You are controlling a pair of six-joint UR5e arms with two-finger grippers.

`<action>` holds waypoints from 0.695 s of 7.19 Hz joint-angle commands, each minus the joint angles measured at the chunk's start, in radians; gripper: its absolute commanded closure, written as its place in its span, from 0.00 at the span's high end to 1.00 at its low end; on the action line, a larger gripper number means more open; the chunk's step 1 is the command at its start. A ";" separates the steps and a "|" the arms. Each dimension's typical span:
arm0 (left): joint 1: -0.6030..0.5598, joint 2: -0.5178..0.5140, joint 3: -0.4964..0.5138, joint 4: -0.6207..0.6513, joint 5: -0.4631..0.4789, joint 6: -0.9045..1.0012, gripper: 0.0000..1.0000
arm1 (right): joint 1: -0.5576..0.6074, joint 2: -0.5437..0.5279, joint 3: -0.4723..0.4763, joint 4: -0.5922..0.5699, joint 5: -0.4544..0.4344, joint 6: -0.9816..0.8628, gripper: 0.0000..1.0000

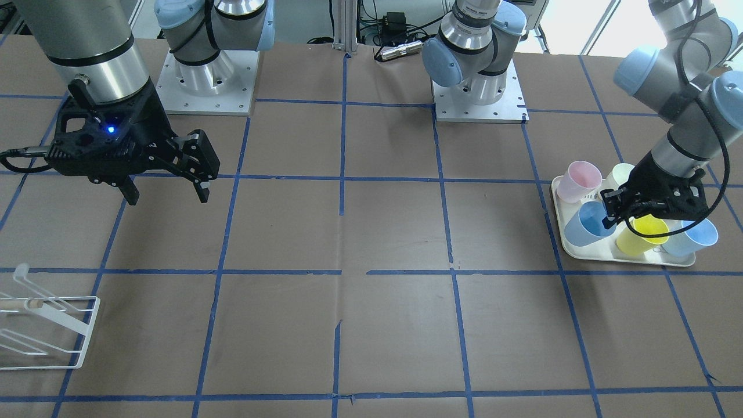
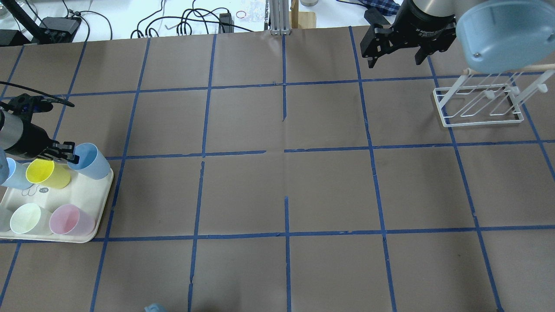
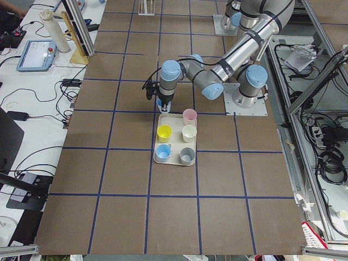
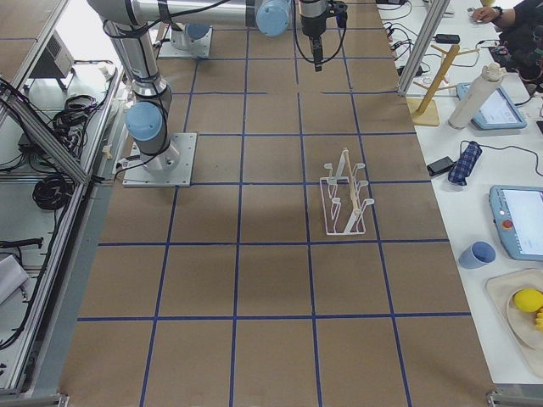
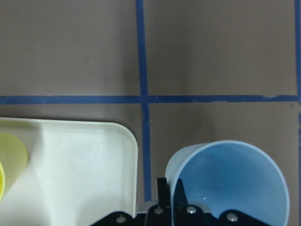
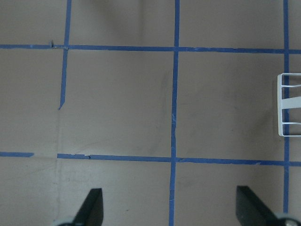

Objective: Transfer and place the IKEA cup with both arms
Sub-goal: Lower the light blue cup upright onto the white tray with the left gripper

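Observation:
The IKEA cup (image 2: 90, 162), pale blue with a deeper blue inside, is at the far corner of the cream tray (image 2: 86, 195). My left gripper (image 2: 69, 151) is shut on its rim; in the left wrist view one finger is inside the cup (image 5: 225, 183) and one outside, and the cup sits just past the tray's corner (image 5: 94, 160). The front view shows the same grip (image 1: 609, 213) on the cup (image 1: 586, 227). I cannot tell whether the cup is lifted. My right gripper (image 2: 394, 58) is open and empty, high over the far right of the table, and also shows in the front view (image 1: 165, 194).
The tray also holds a yellow cup (image 2: 47, 174), a paler blue cup (image 2: 16, 174), a cream cup (image 2: 26, 219), a pink cup (image 2: 70, 221) and a grey cup (image 3: 187, 155). A white wire rack (image 2: 479, 104) stands at the right, near my right gripper.

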 commanded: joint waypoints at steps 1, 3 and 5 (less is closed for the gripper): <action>0.036 -0.036 0.000 0.028 0.007 0.019 0.00 | 0.009 -0.002 -0.008 0.058 -0.042 -0.002 1.00; 0.039 -0.059 0.001 0.033 0.003 0.021 0.00 | 0.024 -0.002 -0.017 0.067 -0.045 0.000 1.00; 0.039 -0.084 0.000 0.034 0.000 0.019 0.00 | 0.025 -0.005 -0.037 0.122 -0.046 0.000 1.00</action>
